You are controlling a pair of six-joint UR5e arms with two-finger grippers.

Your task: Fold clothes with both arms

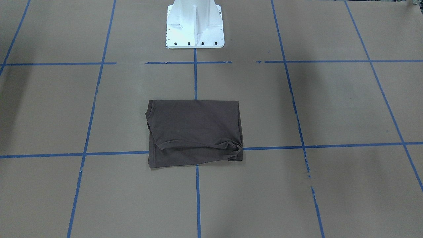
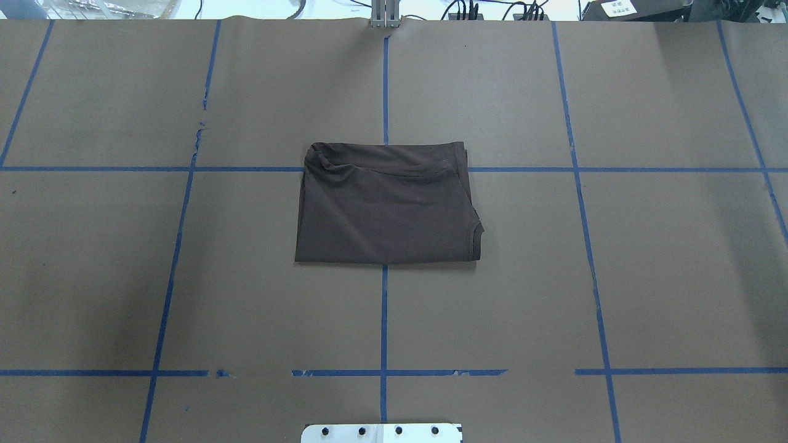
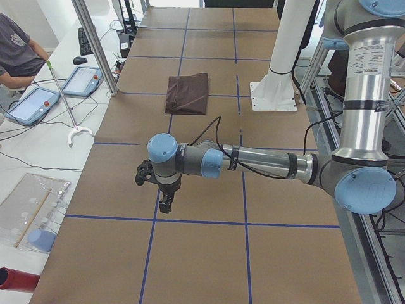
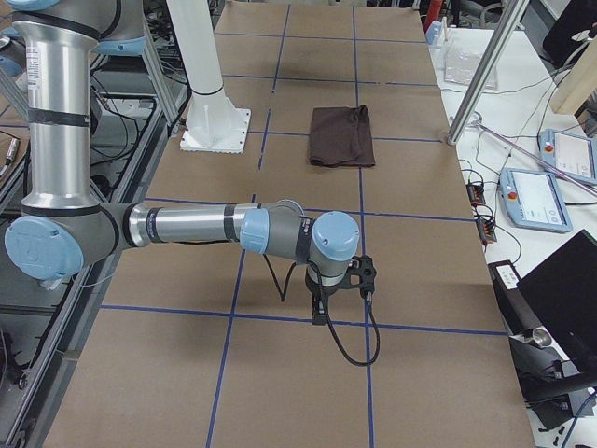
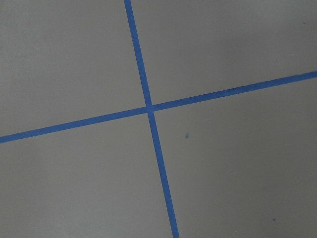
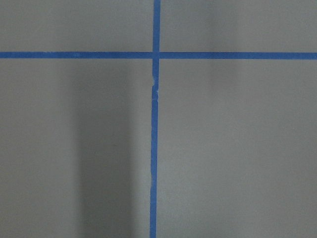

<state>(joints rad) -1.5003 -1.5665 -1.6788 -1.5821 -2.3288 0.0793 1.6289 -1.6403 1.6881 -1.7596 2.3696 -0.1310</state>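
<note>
The folded shirt is being seen in the middle of the table — the left claw and right claw are being held well away, as folding looks done; open or closed cannot be told.

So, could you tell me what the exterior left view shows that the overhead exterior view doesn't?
Only exterior left: the left arm, with the left gripper hanging over bare table, and a person beside it. Only overhead: the collar at the T-shirt's near right corner. Both: the folded T-shirt lying flat on the taped table, and the white pedestal base.
</note>
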